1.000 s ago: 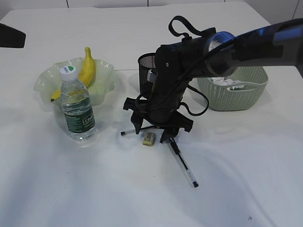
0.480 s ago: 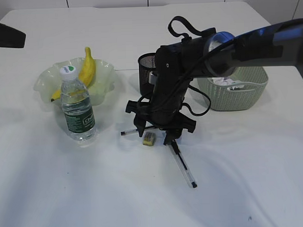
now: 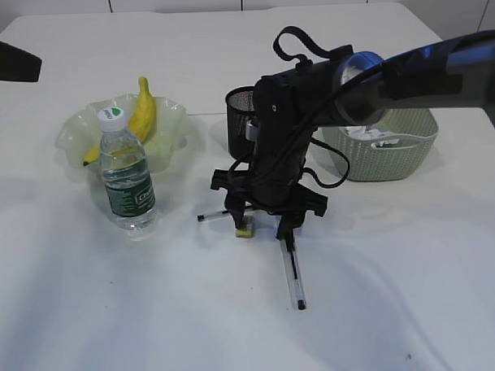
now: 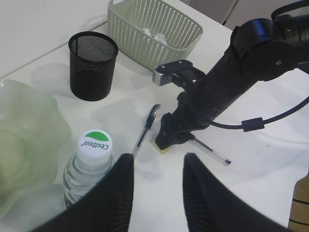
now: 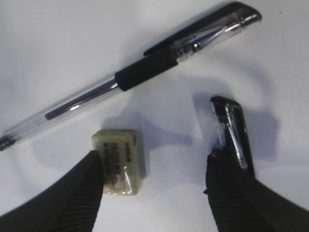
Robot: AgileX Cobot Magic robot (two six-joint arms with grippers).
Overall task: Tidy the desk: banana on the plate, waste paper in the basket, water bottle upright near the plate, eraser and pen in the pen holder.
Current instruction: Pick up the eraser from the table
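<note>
My right gripper is down on the desk, open. The pale yellow eraser lies between its fingers, against the left finger. A clear pen lies just beyond the eraser. A second pen has its cap at the right finger. The banana rests in the green plate, and the water bottle stands upright in front of it. Waste paper lies in the basket. The arm partly hides the black pen holder. My left gripper hovers open and empty high at the far left of the desk.
The right arm crosses the middle of the desk between the pen holder and the basket. A dark part of the left arm shows at the far left edge.
My right gripper has shifted slightly to the right, and its fingers still straddle the eraser. The long pen under it has swung, its near tip shifting left. The left gripper has not changed.
</note>
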